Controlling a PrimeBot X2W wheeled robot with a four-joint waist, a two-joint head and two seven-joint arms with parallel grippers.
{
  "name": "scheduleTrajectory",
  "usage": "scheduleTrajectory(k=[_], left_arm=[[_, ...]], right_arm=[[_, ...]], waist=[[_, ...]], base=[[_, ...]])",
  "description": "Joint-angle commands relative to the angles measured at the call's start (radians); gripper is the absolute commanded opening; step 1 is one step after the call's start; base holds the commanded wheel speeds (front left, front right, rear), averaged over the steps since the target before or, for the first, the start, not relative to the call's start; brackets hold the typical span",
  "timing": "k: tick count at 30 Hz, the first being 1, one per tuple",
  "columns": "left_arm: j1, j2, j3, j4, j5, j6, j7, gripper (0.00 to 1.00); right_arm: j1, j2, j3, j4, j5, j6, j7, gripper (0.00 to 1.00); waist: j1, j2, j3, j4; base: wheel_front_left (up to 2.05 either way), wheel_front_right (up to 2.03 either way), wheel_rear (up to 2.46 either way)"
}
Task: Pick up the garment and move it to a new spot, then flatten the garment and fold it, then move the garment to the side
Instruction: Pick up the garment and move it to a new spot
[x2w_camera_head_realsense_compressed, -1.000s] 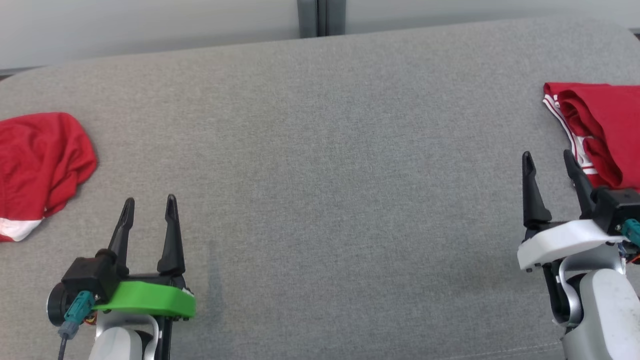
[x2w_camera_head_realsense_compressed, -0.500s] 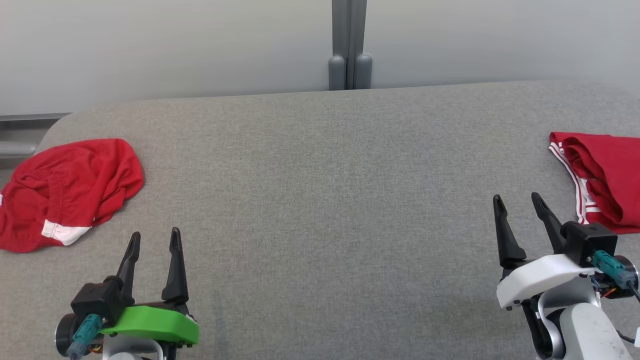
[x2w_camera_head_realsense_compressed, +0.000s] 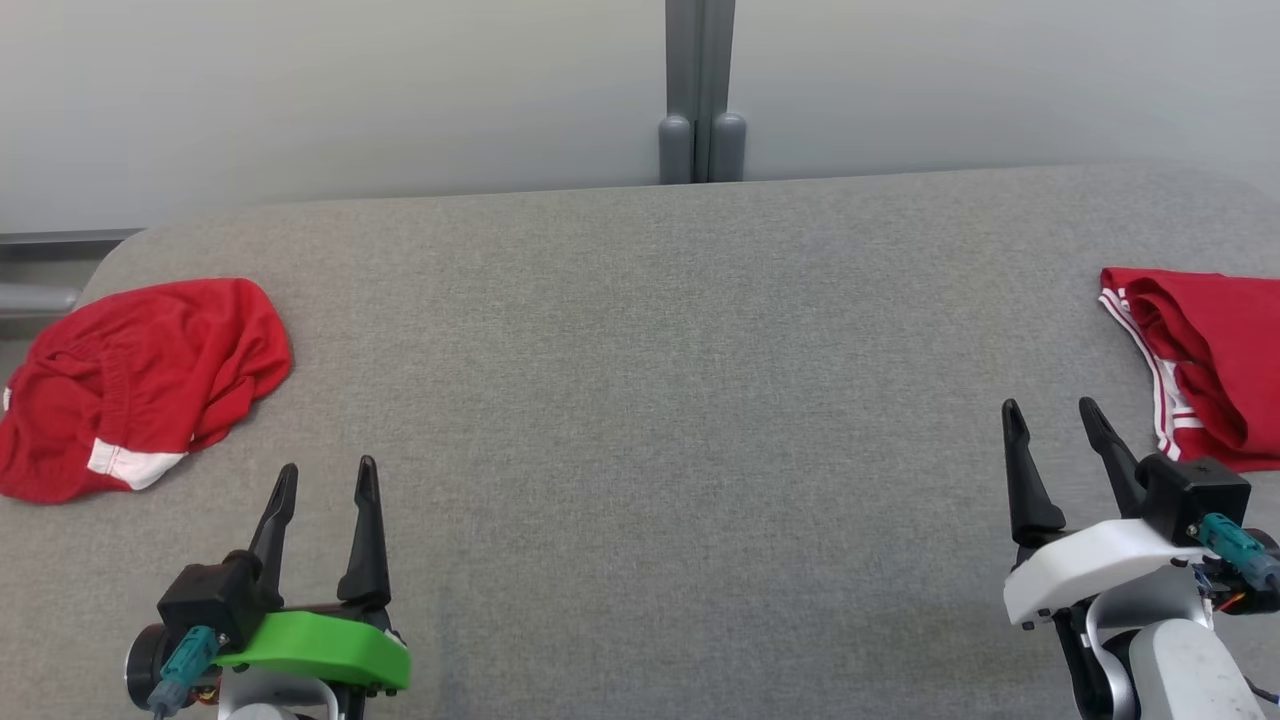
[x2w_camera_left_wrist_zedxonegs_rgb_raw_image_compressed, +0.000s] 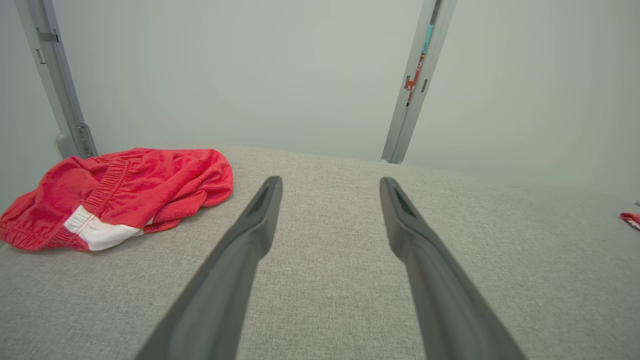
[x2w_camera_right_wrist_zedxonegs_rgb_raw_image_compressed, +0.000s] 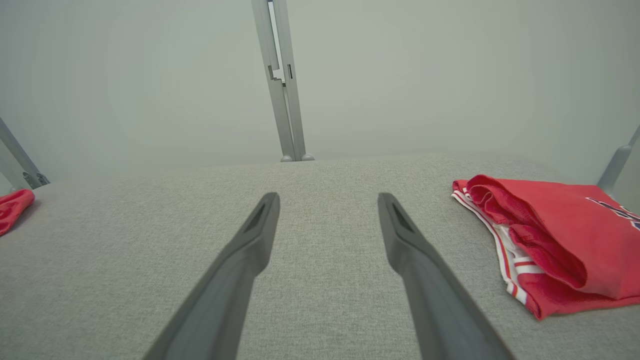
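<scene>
Head view: the left gripper is seen with its jaws spread wide and nothing between them, and the right gripper is seen the same way, empty and fully parted. Both are held low over the grey fabric-covered table, on the near side from the grey upright post that stands behind the table's far edge, one to each side of it.

Outward from the left jaws, a crumpled red fabric garment with an elastic waistband and a white patch is found far to the left of the post, near the table's left end. It lies ahead of the left fingertips and off to their left, apart from them. Its longer stretch is angled roughly toward the post.

A folded red garment with white stripes is laid far to the right of the post, just beyond the right fingertips.

The crumpled heap is judged to be the piece to be picked up, since the other is already folded and set aside. The left arm is by far the nearer, so a reach forward and leftward is called for.
</scene>
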Motion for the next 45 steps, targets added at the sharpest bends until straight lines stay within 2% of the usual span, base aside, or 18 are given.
scheduleTrajectory(k=[1,8,21,27,35,45], left_arm=[[-0.008,0.002,0.003,0.000,-0.006,-0.002,0.000,1.00],[-0.015,0.003,0.014,-0.006,0.001,-0.002,0.000,1.00],[-0.002,0.007,0.035,-0.010,0.013,-0.002,0.000,1.00],[0.005,0.007,0.044,-0.013,0.011,-0.002,0.000,1.00],[0.016,0.002,0.051,-0.015,0.005,-0.002,0.000,1.00],[-0.026,-0.001,0.060,0.006,-0.005,-0.002,0.000,1.00]], right_arm=[[0.015,0.000,0.000,-0.006,-0.006,-0.002,0.002,1.00],[0.022,0.004,0.021,-0.002,0.004,-0.002,0.002,1.00],[0.000,0.014,0.060,0.015,0.019,-0.002,-0.013,1.00],[-0.012,0.012,0.093,0.027,0.016,-0.002,-0.011,1.00],[-0.017,0.008,0.098,0.034,0.023,-0.002,-0.012,1.00],[-0.028,0.001,0.112,0.016,0.014,-0.002,0.003,1.00]], waist=[[0.0001,-0.0001,0.001,0.019],[0.0001,-0.0001,0.009,0.108],[0.0001,-0.0001,0.024,0.346],[0.0001,-0.0001,0.028,0.415],[0.0001,-0.0001,0.035,0.454],[0.0001,-0.0001,0.065,0.440]], base=[[0.00,0.00,0.00],[0.00,0.00,0.00],[0.00,0.00,0.00],[0.00,0.00,0.00],[0.00,0.00,0.00],[0.00,0.00,0.00]])
